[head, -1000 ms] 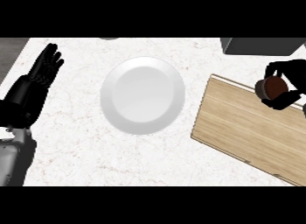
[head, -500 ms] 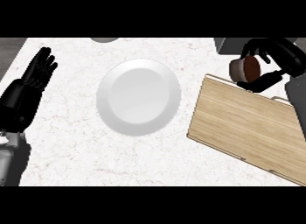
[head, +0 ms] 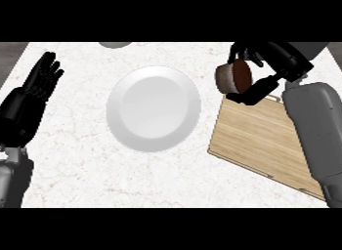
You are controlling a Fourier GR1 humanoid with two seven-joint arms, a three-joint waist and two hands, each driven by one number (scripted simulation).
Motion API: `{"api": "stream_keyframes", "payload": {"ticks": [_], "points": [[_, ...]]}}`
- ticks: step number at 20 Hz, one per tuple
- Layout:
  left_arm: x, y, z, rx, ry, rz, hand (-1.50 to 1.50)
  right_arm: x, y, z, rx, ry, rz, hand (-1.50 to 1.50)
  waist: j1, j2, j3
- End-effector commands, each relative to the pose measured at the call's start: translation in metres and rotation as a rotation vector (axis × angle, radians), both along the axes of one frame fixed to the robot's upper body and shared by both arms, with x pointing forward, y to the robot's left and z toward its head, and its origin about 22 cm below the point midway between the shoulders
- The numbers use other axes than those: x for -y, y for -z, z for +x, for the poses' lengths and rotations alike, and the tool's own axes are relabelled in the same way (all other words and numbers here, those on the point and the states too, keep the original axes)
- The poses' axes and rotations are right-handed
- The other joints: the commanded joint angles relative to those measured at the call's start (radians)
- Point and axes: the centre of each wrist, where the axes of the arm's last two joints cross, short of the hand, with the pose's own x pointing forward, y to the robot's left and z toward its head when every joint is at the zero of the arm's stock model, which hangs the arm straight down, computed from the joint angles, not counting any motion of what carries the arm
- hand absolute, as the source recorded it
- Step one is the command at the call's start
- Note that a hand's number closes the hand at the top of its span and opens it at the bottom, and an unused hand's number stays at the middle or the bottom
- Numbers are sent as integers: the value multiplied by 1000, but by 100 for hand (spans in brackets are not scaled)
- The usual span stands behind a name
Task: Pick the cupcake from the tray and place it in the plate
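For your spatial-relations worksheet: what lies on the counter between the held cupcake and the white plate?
In the head view, only bare marble counter separates the cupcake, held in the right hand, from the plate.

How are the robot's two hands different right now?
The right hand has its fingers curled round the cupcake, while the left hand holds nothing, fingers straight. The right hand is beside the plate, above the wooden tray's corner; the left rests at the counter's left edge. Both are black.
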Motion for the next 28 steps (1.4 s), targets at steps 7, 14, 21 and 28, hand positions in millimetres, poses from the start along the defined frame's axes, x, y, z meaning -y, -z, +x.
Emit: {"api": "stream_keyframes", "payload": {"ticks": [7, 14, 21, 28], "points": [[16, 12, 0, 9, 32, 1, 0, -131, -5, -6, -101, -55, 53, 150, 19, 7, 0], [18, 8, 1, 15, 27, 16, 0, -171, 2, 1, -128, -8, -21, 150, 26, 8, 0], [18, -11, 18, 32, 69, 8, 0, -186, 50, 5, -103, 23, -115, 150, 60, 17, 0], [38, -7, 13, 26, 105, 1, 0, -182, 83, -4, -238, 119, -25, -150, 101, 23, 1]]}}
